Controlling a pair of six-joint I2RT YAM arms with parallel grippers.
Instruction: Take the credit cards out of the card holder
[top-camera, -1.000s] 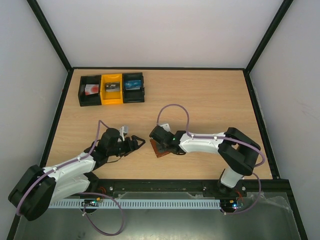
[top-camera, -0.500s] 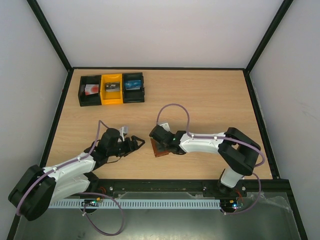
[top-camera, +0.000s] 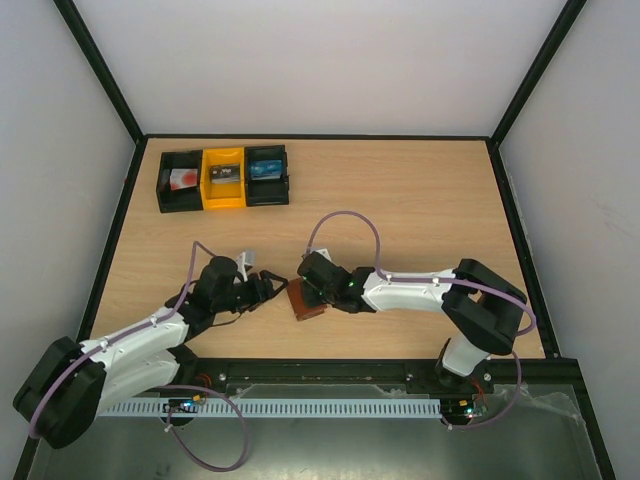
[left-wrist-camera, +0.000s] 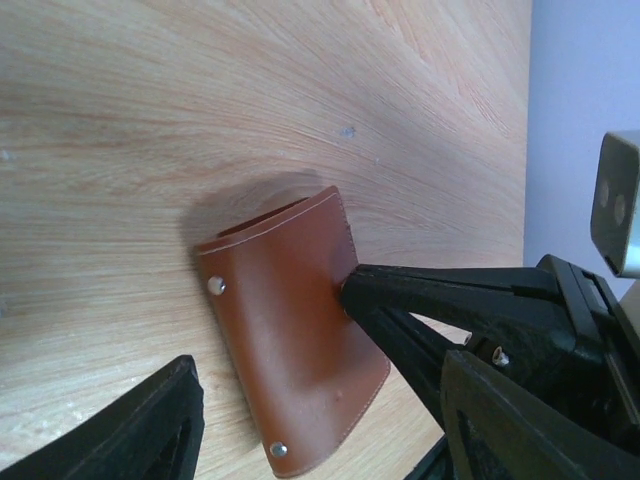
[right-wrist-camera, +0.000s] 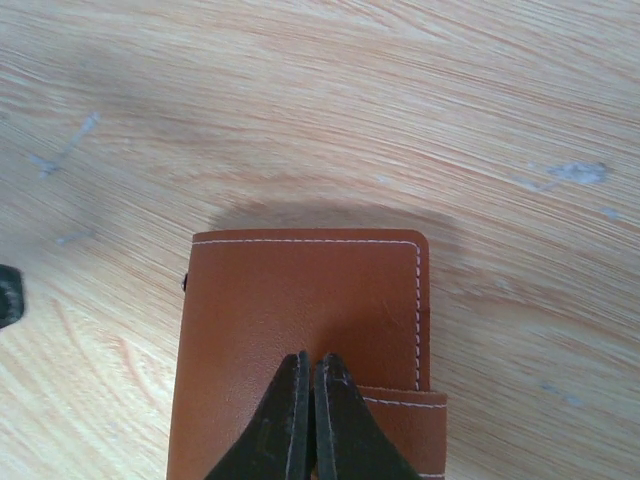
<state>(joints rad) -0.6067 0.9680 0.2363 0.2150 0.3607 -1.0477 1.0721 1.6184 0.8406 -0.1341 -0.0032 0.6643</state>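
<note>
The pale wooden table (top-camera: 420, 200) is filling the middle of the top view. Across its near part the right arm (top-camera: 410, 290) is reaching leftwards, while the left arm (top-camera: 140, 340) is stretching up from the near-left corner, so the two ends are meeting near the middle of the near edge. A row of three bins (top-camera: 223, 203), black, yellow and black, is sitting at the far-left corner, well apart from both arms.

The card holder (top-camera: 303, 302) is lying on the table between the two arm ends, under the tip of the right arm. It is folded closed with its brown leather outer face (left-wrist-camera: 290, 330) turned up, so its inside is hidden and no card is showing.

The left fingers (top-camera: 270, 288) are hovering just beside the card holder, on its left. They are spread wide with nothing between them, and in the left wrist view one is framing each bottom corner.

The right fingers (right-wrist-camera: 306, 372) are drawn together with only a hairline gap. Their tips are resting on the leather face (right-wrist-camera: 300, 300) near its stitched edge. Whether any leather is being pinched between them cannot be told.

A small brown tab (right-wrist-camera: 405, 430) is sticking out beside those tips. Two metal studs (left-wrist-camera: 215, 286) are showing along the card holder's opposite edge.
</note>
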